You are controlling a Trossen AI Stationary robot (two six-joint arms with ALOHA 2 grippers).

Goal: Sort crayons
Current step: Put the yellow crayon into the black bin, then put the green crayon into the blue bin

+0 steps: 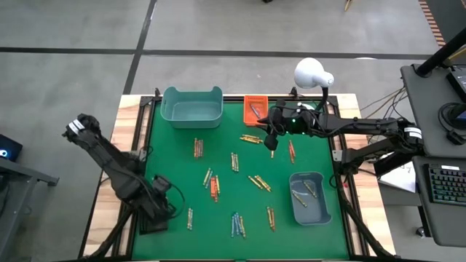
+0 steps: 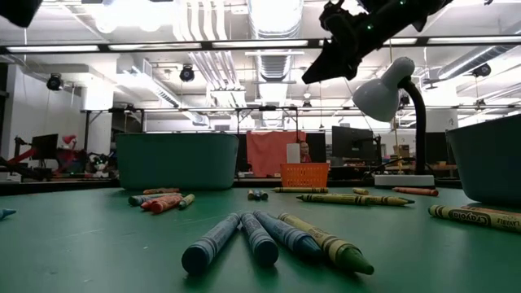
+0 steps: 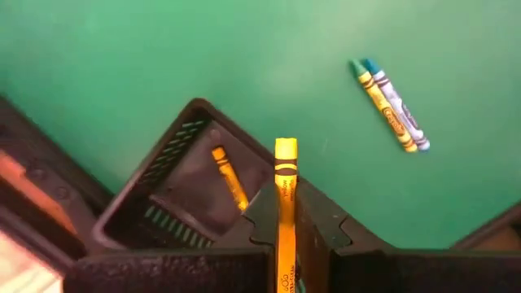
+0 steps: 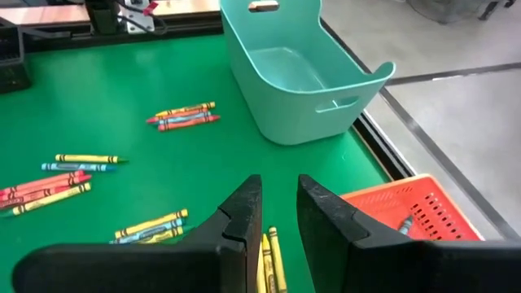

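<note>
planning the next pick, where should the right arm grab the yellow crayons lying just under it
Take the yellow crayons one at a time across the middle of the barrel, coming straight down. They lie flat, side by side on the green mat, directly under the right tool, whose fingers stand apart.

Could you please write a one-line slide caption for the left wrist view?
Left gripper holds a yellow crayon over a black tray.

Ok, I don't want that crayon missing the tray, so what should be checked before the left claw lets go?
1. Left claw shut on yellow crayon: ok.
2. Yellow crayon over black tray opening: cannot tell, it sits at the rim.
3. Black tray already holds a yellow-orange crayon, so colours match: ok.
4. Right claw far off, by orange tray: ok.
</note>
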